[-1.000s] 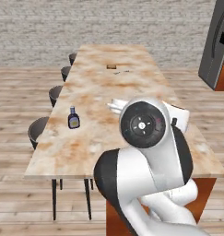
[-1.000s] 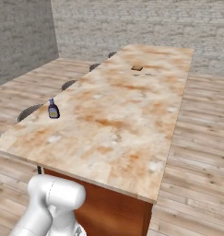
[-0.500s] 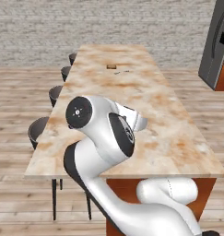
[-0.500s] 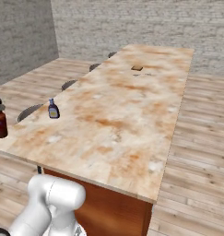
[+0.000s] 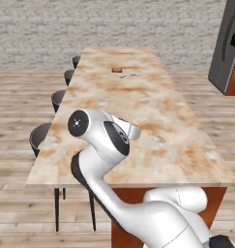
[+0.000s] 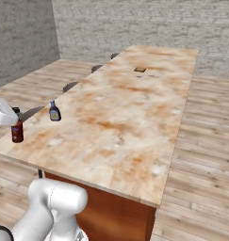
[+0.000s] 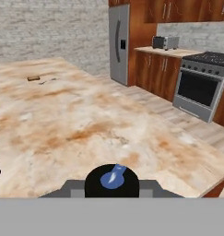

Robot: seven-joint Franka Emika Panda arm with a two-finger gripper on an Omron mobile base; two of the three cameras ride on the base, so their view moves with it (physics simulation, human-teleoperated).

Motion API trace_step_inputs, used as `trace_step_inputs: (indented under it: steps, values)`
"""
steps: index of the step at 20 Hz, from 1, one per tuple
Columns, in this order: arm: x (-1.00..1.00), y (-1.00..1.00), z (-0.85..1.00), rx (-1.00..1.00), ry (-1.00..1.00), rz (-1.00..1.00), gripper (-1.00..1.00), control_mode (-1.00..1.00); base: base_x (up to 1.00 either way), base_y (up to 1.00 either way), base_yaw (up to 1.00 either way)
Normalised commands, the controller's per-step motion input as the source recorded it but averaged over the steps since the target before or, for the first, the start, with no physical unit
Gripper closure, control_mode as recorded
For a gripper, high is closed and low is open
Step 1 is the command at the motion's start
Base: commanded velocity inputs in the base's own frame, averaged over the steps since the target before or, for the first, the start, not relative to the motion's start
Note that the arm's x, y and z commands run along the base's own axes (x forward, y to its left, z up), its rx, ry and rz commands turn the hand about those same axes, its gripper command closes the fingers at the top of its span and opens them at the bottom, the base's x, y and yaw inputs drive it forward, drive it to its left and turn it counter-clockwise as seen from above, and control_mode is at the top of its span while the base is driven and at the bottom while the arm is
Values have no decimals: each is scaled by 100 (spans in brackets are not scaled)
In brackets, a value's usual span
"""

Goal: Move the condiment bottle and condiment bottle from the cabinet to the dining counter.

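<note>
A dark red condiment bottle [image 6: 17,132] with a black cap stands upright at the near left corner of the marble dining counter [image 6: 134,117]. My gripper [image 6: 15,121] is shut on its upper part. In the hand view its black cap [image 7: 112,180] sits between my fingers, with the counter [image 7: 62,120] spread out beyond. I cannot tell whether its base touches the top. A second, smaller condiment bottle [image 6: 54,112] with a blue label stands on the counter a little farther in. In the left base view my arm hides both bottles over the counter [image 5: 153,106].
Dark stools [image 5: 41,135] line the counter's left side. A small brown object [image 6: 140,69] lies near the far end. A steel fridge [image 7: 119,44], a stove [image 7: 201,90] and wooden cabinets [image 7: 178,9] stand beyond the counter's right side.
My arm has swung left across the counter. The dark red bottle has come in from the left edge of the right base view to the counter's near left corner.
</note>
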Motion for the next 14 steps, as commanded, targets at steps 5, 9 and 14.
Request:
trace_step_inputs:
  steps: [5, 9, 14]
  values:
    - [40, 0, -64, 0, -2, 3, 100, -100, 0, 0, 0]
    - [26, 1, -57, 0, -4, 4, 100, -100, 0, 0, 0]
    - [27, 13, -38, 0, -8, 4, 100, -100, 0, 0, 0]
